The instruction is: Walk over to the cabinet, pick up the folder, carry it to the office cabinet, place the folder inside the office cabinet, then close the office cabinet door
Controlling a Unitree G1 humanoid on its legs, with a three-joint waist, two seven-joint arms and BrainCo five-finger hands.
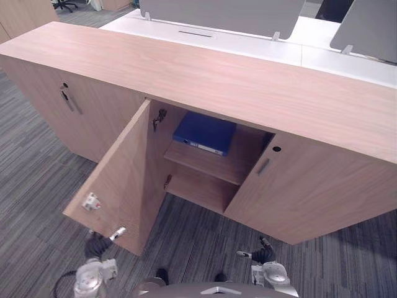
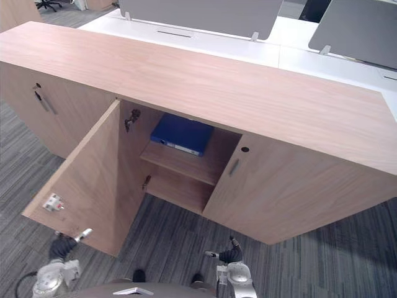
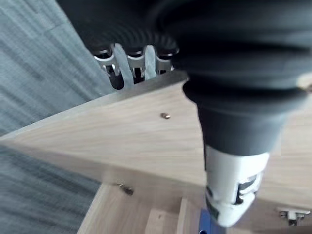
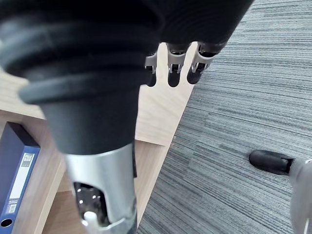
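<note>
Office cabinet (image 1: 205, 81) with its left door (image 1: 118, 180) swung open. The blue folder (image 1: 205, 133) lies flat on the upper shelf (image 1: 211, 162) inside, at its back. The left hand (image 1: 98, 247) sits at the door's outer edge; it is open, holding nothing. The right hand (image 1: 263, 254) hangs over the carpet (image 1: 205, 248), fingers loosely spread and holding nothing.

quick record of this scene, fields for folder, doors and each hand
folder: blue folder lying on the upper shelf inside the office cabinet
doors: left door swung open, right door shut
left: left hand by the open door's outer edge
right: right hand low over the carpet, open, holding nothing
remaining: door not yet closed
</note>
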